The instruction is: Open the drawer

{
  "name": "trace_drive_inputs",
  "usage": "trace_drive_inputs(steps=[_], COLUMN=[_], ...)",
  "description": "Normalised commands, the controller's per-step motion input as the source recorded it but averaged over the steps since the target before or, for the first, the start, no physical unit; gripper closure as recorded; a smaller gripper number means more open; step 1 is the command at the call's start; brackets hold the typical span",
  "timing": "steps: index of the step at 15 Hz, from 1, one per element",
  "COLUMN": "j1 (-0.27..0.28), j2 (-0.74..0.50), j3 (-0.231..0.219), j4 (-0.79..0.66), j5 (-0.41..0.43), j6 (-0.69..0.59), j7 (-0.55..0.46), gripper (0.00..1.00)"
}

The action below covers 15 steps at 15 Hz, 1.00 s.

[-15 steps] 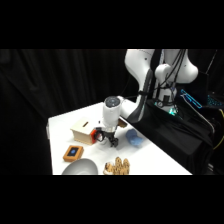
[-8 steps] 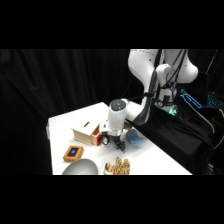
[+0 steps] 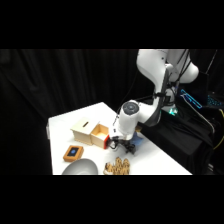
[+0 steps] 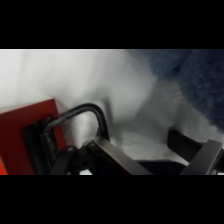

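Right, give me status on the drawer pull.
End effector at the drawer front, by the loop handle; grip unconfirmed. Drawer partly out of the wooden box. Blue cloth nearby, not blocking.

Blue-centred tile [image 3: 73,152], grey bowl [image 3: 80,168]

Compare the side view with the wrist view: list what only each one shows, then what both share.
Only the side view shows the pale wooden box with its slotted top, the drawer body pulled partly out, the wooden tile with blue centre, a grey bowl and the arm.

Only the wrist view shows the dark loop handle up close.

Both show the drawer's red front, the gripper, the blue cloth and the white table.
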Motion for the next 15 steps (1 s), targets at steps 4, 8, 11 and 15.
trace_drive_inputs(steps=[4, 8, 11, 15], j1=[0.114, -0.161, -0.344, -0.275], j2=[-0.27, -0.37, -0.42, -0.40], j3=[0.005, 0.115, 0.289, 0.270], j4=[-0.18, -0.07, 0.00, 0.06], j5=[0.074, 0.166, 0.319, 0.363], j6=[-0.09, -0.43, -0.58, -0.56], j7=[0.06, -0.20, -0.42, -0.41], gripper=[0.00, 0.00, 0.00, 0.00])
